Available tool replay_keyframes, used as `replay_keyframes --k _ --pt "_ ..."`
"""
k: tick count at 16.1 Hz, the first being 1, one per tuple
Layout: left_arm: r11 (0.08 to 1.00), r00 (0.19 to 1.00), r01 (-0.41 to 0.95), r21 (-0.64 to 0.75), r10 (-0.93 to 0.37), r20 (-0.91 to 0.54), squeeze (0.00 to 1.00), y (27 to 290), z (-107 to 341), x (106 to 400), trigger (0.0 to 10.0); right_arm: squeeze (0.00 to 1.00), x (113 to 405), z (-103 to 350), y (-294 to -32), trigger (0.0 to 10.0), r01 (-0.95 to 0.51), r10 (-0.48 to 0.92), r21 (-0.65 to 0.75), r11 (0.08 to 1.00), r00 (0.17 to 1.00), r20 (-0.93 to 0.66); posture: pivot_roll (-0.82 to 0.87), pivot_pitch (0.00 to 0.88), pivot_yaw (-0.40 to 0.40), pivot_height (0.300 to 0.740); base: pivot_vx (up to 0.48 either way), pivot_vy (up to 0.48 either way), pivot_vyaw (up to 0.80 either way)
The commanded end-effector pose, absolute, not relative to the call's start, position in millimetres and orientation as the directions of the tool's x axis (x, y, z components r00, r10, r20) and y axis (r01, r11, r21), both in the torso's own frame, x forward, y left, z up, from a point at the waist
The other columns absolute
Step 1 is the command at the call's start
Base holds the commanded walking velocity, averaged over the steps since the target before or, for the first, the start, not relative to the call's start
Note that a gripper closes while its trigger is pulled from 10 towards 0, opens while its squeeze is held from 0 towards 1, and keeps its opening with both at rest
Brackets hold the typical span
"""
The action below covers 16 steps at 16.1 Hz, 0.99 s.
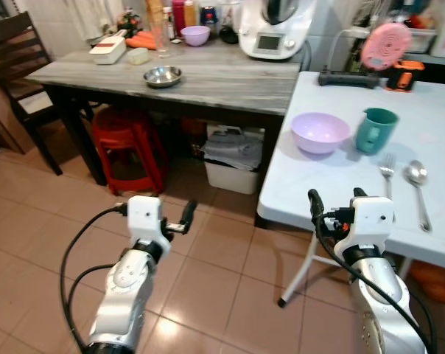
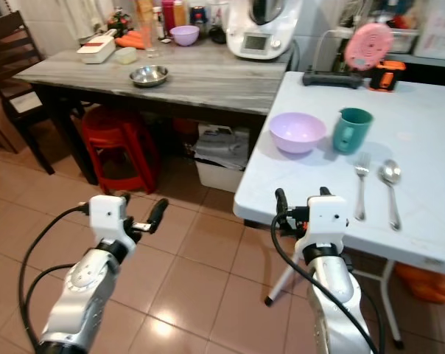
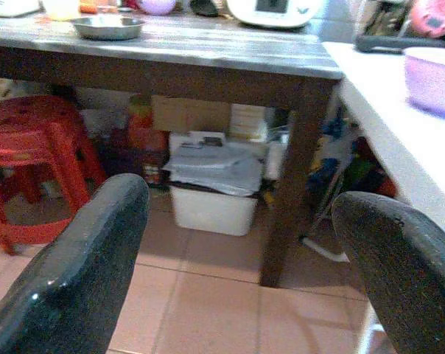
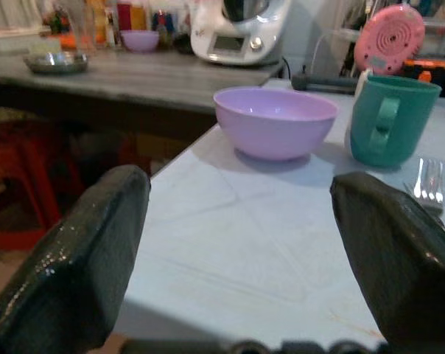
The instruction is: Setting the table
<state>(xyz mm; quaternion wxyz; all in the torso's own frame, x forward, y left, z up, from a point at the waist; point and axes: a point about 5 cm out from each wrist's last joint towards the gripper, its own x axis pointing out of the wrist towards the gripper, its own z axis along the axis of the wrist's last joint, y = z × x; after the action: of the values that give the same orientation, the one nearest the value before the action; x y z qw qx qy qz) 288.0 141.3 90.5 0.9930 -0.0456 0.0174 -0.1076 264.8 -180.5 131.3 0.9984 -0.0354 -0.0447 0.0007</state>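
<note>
Two lilac bowls [image 1: 320, 133] [image 1: 195, 35]; one teal mug [image 1: 375, 130]; one fork [image 1: 387, 172]; one spoon [image 1: 418, 184]

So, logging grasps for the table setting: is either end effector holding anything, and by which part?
Nothing is held. The left end effector and right end effector are both open and empty.

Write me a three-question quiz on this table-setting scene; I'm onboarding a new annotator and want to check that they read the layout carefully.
1. True or false: the teal mug stands on the white table beside the lilac bowl.
2. Which utensil lies nearer the lilac bowl?
A. the fork
B. the spoon
C. a knife
3. Fill in: the right end effector hovers at the near edge of the white table, its fingers ____.

Key: 1 true; 2 A; 3 open. For reference, the left end effector is over the tiled floor, also open, and a steel bowl sits on the grey wooden table.
</note>
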Motion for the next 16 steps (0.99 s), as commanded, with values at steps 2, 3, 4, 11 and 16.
replay_keyframes --k 2,3,4,11,16 --pt "0.973 0.976 0.213 -0.093 -0.216 -0.022 0.00 144.6 92.9 286.1 10.0 0.00 257.5 133.6 -185.7 10.0 0.050 -0.043 -0.065 0.997 0.995 0.094 -0.09 0.023 0.062 0.740 0.319 0.000 0.00" --pt "0.973 0.976 0.212 -0.093 -0.215 -0.024 0.00 145.4 92.6 285.1 10.0 0.00 253.8 132.9 -185.7 10.0 0.056 -0.050 -0.064 0.996 0.995 0.089 -0.09 0.023 0.062 0.740 0.315 0.000 0.00" --pt "0.972 0.975 0.216 -0.094 -0.219 -0.028 0.00 144.9 92.4 284.4 10.0 0.00 250.4 131.5 -185.6 10.0 0.064 -0.059 -0.068 0.996 0.995 0.082 -0.10 0.026 0.069 0.740 0.319 0.000 0.00" --pt "0.965 0.969 0.242 -0.102 -0.246 -0.027 0.00 139.2 95.0 285.7 10.0 0.00 247.3 130.6 -188.2 10.0 0.089 -0.086 -0.049 0.995 0.994 0.062 -0.11 0.033 0.074 0.740 0.320 0.000 -0.31" --pt "0.963 0.968 0.246 -0.108 -0.251 -0.030 0.00 135.7 94.6 283.7 10.0 0.00 250.7 132.6 -189.1 10.0 0.081 -0.077 -0.057 0.995 0.995 0.063 -0.11 0.035 0.070 0.740 0.319 0.000 0.00"
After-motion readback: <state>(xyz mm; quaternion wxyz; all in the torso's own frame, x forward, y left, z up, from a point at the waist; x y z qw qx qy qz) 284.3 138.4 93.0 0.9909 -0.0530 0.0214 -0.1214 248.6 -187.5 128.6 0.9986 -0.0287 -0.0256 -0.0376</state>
